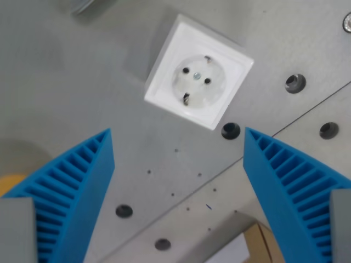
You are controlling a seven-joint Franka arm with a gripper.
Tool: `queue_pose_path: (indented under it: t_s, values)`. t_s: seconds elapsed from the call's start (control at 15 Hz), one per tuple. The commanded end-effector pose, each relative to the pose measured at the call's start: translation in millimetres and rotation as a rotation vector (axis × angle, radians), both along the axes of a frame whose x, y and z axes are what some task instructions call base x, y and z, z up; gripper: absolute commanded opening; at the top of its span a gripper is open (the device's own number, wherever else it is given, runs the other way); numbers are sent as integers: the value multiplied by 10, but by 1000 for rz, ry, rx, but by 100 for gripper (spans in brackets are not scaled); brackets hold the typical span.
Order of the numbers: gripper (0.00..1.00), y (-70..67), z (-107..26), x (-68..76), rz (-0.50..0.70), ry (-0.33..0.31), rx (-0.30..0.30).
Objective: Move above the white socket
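White socket [198,72], square, turned diagonal, round recessed centre

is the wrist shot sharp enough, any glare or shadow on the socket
Wrist view: the white socket is sharp, its pin holes and centre screw distinct; light is soft and even, no glare on it; a faint shadow edges its upper left side; the open claw has blue fingers slightly soft at the bottom edge.

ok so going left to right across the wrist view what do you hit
left blue finger → white socket → black hole just past the socket's lower corner → right blue finger
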State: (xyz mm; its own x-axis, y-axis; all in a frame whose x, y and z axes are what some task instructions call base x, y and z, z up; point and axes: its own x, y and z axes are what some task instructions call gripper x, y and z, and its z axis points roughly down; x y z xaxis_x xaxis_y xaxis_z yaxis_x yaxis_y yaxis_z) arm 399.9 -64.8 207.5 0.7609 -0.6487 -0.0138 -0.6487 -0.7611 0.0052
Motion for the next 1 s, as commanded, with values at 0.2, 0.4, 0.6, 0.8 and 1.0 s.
queue_pose_path:
  t_s: [0.2,0.4,0.6,0.8,1.0]
  values:
    - [100,-125,-204,-22,-398,-86,-70]
    - [100,-174,-282,-16,-409,-87,-75]
    - [100,-211,-341,-13,-410,-86,-78]
    - [100,-234,-383,-10,-391,-87,-81]
    - [100,-248,-407,-8,-368,-85,-84]
